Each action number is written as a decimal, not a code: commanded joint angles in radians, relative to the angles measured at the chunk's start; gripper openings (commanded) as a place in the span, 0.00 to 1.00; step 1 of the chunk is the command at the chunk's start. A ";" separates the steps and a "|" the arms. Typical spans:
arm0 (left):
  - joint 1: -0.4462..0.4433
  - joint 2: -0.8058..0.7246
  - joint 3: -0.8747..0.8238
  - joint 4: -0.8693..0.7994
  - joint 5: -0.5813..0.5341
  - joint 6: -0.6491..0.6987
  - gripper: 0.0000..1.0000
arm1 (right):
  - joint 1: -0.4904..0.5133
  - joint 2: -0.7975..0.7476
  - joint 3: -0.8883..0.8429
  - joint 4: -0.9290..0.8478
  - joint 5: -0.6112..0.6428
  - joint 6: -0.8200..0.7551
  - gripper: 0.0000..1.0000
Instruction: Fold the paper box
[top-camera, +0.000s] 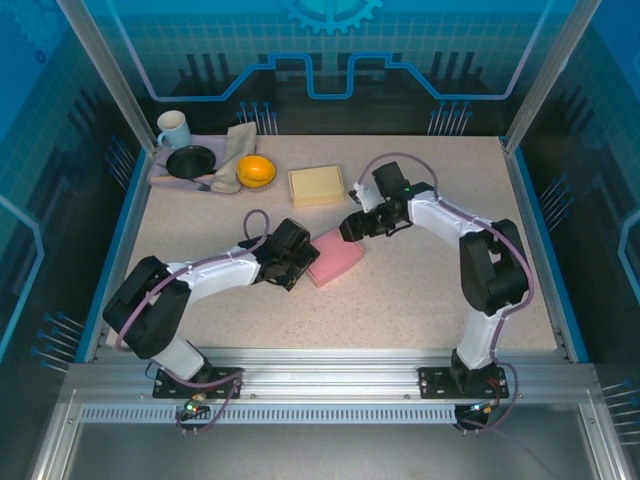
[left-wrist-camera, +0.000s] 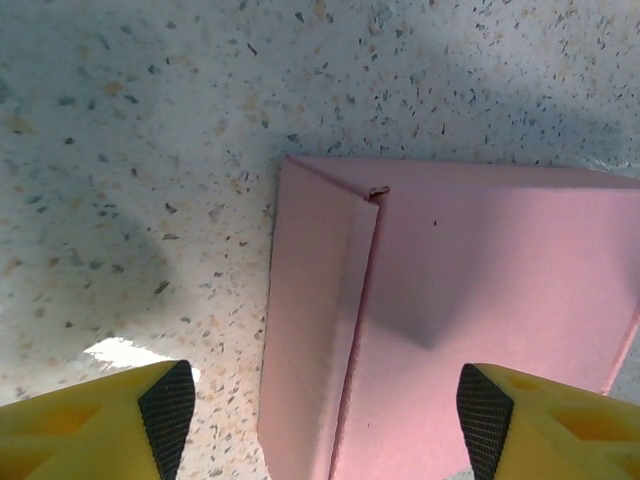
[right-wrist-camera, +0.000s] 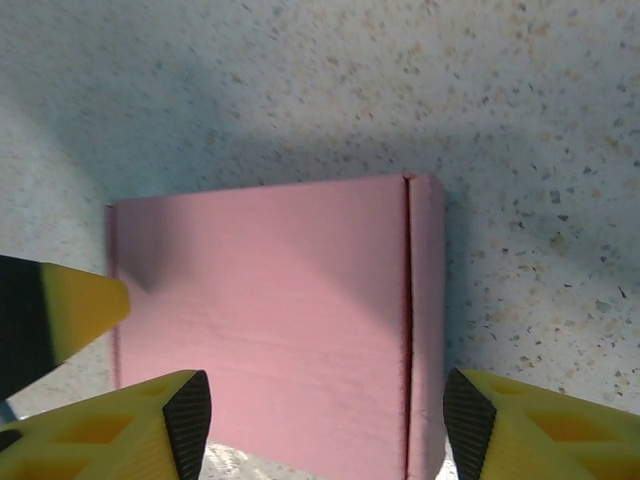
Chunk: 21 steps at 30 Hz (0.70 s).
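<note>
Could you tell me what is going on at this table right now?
Two robot arms are working on a pink paper box in the middle of the table. The left hand hovers at the box's left end and the right hand at its far side. Both hands have their jaws apart, and neither visibly grips the box. One side flap shows a crease, so the folding seems unfinished.

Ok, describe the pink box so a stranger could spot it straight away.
On the speckled table, look where the left gripper and right gripper converge. The flat pink box lies between them; the yellow box sits farther back.
</note>
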<state>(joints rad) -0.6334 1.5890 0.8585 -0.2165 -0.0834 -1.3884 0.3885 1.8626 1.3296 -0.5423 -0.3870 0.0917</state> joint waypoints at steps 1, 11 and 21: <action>-0.005 0.030 0.021 0.044 -0.027 0.016 0.72 | 0.010 0.028 -0.007 -0.019 0.066 -0.028 0.65; -0.005 0.100 0.057 0.106 -0.035 0.063 0.67 | 0.038 0.084 -0.037 0.016 0.083 -0.007 0.57; 0.050 0.144 0.174 0.093 -0.012 0.264 0.65 | 0.042 -0.052 -0.221 0.246 0.017 0.248 0.34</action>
<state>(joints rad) -0.6052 1.7134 0.9585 -0.1604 -0.1112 -1.2247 0.4107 1.8477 1.1645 -0.3817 -0.3183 0.2222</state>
